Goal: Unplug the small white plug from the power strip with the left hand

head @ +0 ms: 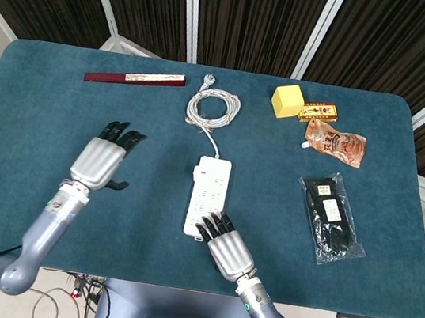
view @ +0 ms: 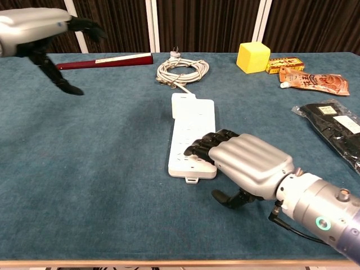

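Two robot hands are over a desk (head: 37,101) covered in teal, felt-like cloth with rounded corners; behind it I see dark ribbed curtain panels split by pale metal posts. My left robot hand (head: 101,161) hovers above bare cloth left of the power strip, silver shell, black fingers spread and holding nothing. My right robot hand (head: 224,246) sits at the near end of the power strip (head: 207,194), its black fingertips (view: 197,147) lying on the strip's near sockets, fingers together and extended, gripping nothing that I can see.

That strip is a long white plastic block with rows of sockets, lying lengthwise near the desk's middle. On its far left corner I make out a small white plug (view: 183,106), a squarish block seated at that end; it is hard to separate from the strip's body. A white cord runs from the far end to a loose coiled cable (head: 213,108) with a bare plug at its tip.

Far left lies a slim dark red bar (head: 134,78) with a pale stripe. Far right stand a yellow cube (head: 287,101), a small printed box (head: 319,112) beside it, and a crinkled orange pouch (head: 335,142). At the right edge is a clear bag of black items (head: 330,217).
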Robot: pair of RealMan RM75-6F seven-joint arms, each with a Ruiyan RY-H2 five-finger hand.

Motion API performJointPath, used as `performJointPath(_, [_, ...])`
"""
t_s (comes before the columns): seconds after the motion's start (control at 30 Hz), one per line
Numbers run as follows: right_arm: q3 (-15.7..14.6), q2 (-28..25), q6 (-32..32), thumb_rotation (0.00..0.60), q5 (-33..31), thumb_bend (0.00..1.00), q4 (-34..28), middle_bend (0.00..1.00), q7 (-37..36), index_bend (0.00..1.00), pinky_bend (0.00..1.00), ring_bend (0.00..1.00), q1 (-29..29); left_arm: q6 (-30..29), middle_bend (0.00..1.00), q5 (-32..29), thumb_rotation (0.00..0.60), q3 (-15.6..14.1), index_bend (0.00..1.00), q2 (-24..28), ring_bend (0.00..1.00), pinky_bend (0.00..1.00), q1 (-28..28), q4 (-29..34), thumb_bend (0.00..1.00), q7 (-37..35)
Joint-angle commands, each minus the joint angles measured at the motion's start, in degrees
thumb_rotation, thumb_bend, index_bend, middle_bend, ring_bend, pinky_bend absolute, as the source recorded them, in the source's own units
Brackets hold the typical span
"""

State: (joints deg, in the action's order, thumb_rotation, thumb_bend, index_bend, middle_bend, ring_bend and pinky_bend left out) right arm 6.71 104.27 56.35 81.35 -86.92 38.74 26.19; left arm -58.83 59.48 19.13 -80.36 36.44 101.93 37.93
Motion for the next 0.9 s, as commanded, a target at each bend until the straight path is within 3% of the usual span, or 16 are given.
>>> performJointPath(0.03, [0.1,0.7,-0.2,0.6,-0.3,0.5,0.8,0.15,-0.6,0.15,0.1,0.08,0.6,0.6,0.17,-3.8,0.6,1.1,0.17,-3.1,0.03,0.09,3.5,-1.4,0.0,3.3])
performJointPath(0.37, [-0.7,1.2,-0.1,0.6,-0.5,0.5,2.1,0.17,-3.3,0.17,0.1,0.09,1.6,0.7,0.22,-11.3,0.6,1.2,0.21,-9.4,0.06,0.12,10.4,-5.4,0.01,8.5])
performJointPath(0.9, [-1.9,0.6,1.0,0.6,-0.5,0.5,2.4,0.17,-5.6,0.17,0.1,0.09,2.3,-0.8,0.31,-17.9,0.6,1.0,0.27,-19.3,0.09,0.15,19.7,-13.5,0.11,14.1])
